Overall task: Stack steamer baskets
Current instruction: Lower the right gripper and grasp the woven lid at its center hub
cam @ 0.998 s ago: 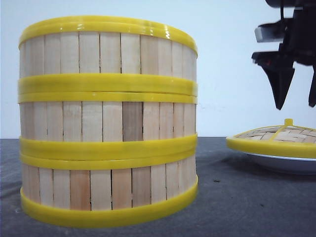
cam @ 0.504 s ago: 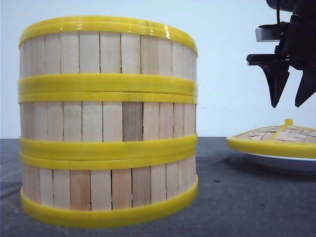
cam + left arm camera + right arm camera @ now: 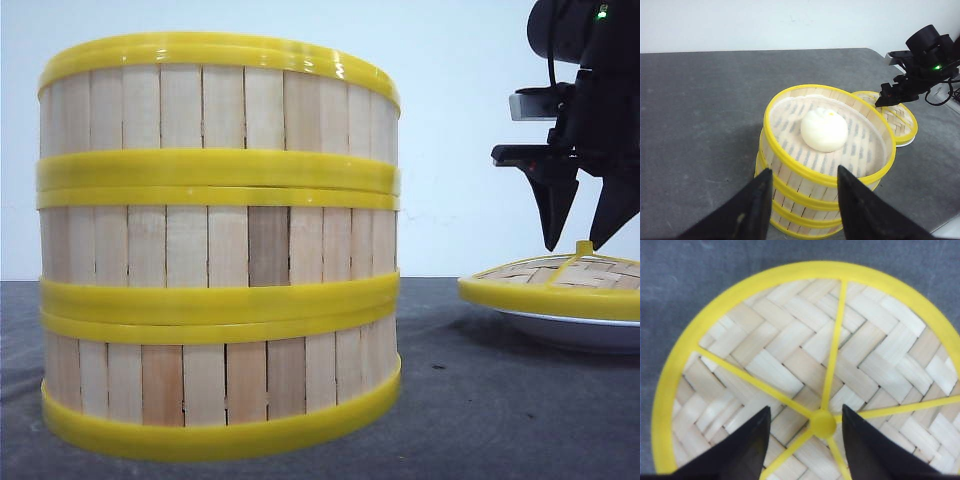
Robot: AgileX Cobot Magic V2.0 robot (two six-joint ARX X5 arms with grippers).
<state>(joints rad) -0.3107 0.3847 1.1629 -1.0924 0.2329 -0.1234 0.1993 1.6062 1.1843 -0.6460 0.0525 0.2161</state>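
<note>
Three steamer baskets (image 3: 220, 250) with wooden slat walls and yellow rims stand stacked in one column close to the front camera. A white bun (image 3: 824, 130) lies in the top steamer basket (image 3: 790, 165). My left gripper (image 3: 804, 170) hovers open on the near side of the stack, holding nothing. It is out of the front view. My right gripper (image 3: 576, 240) is open just above the woven lid (image 3: 560, 285). In the right wrist view its fingers (image 3: 750, 445) straddle the lid's yellow knob (image 3: 822, 423), which sits nearer one finger.
The flat woven lid (image 3: 790, 350) with yellow rim rests on a white plate (image 3: 570, 330) to the right of the stack. The right arm (image 3: 927, 55) reaches over it. The dark grey table (image 3: 700, 110) ends near the plate.
My right gripper has come down and slightly left, from well above the lid to just over its knob. The stack and the lid have not moved.
</note>
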